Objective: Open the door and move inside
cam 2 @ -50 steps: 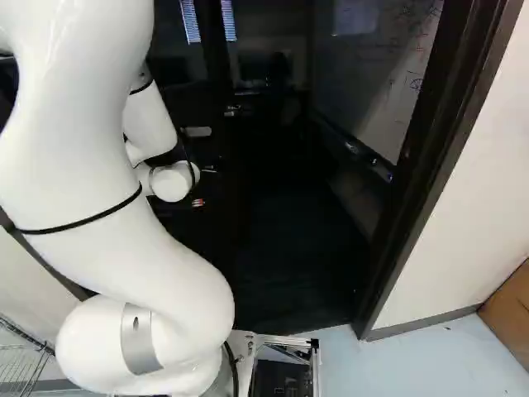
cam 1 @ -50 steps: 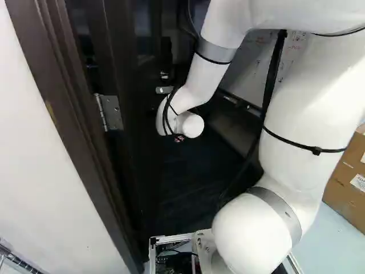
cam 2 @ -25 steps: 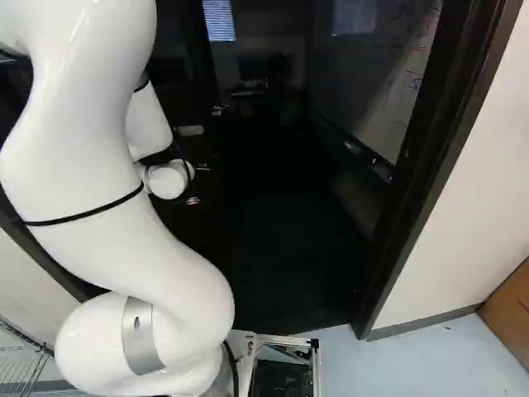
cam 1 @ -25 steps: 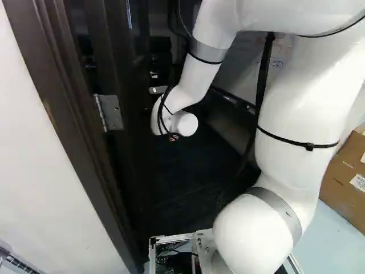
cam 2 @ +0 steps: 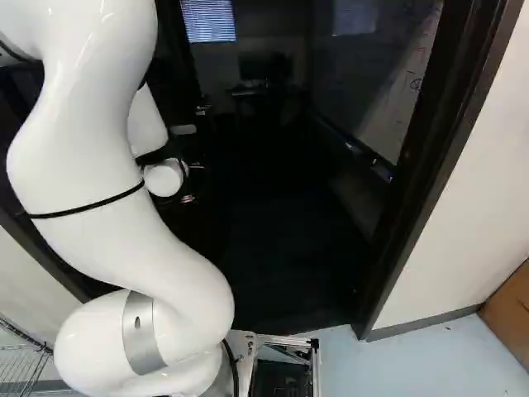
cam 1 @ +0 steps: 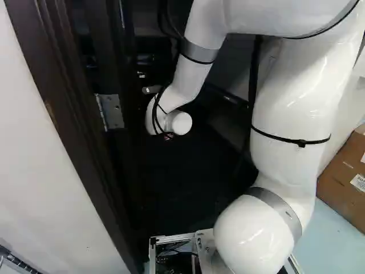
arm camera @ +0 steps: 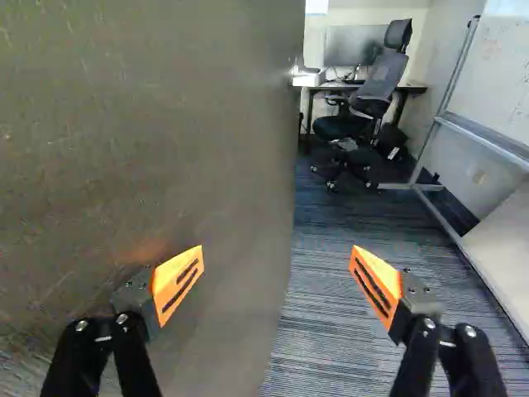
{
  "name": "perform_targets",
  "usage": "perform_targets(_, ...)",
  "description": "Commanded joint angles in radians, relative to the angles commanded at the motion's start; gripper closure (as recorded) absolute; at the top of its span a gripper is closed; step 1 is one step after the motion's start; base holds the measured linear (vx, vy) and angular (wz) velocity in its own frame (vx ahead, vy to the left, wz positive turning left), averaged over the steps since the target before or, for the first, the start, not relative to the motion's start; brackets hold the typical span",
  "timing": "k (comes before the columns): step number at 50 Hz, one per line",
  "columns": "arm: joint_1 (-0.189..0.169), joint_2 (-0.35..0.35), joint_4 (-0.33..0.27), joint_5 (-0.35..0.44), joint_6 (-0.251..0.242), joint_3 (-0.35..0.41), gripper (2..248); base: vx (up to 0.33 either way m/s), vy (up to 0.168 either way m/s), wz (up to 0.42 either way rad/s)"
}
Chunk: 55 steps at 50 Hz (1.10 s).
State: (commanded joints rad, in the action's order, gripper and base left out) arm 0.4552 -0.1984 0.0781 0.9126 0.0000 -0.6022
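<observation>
No print is legible: the label [cam 1: 358,182] on the box [cam 1: 336,177] and the whiteboard [arm camera: 506,83] marks are too small.

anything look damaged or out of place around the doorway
One thing: the dark brown door frame has a small tan patch beside the smooth white wall, left side of the left base view, possibly chipped finish. Nothing looks spilled.

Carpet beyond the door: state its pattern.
The carpet has fine dark stripes on blue-grey, clearest in the wrist view.
</observation>
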Motion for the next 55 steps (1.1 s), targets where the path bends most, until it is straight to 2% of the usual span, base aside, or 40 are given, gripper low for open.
perform_targets(26, 0.031, -0.044, -0.026, 0.000, 0.000, -0.051, 3, 0.000, 0.000, 0.000)
perform_targets(55, 0.034, -0.047, -0.096, 0.000, 0.000, -0.055, 3, 0.000, 0.000, 0.000)
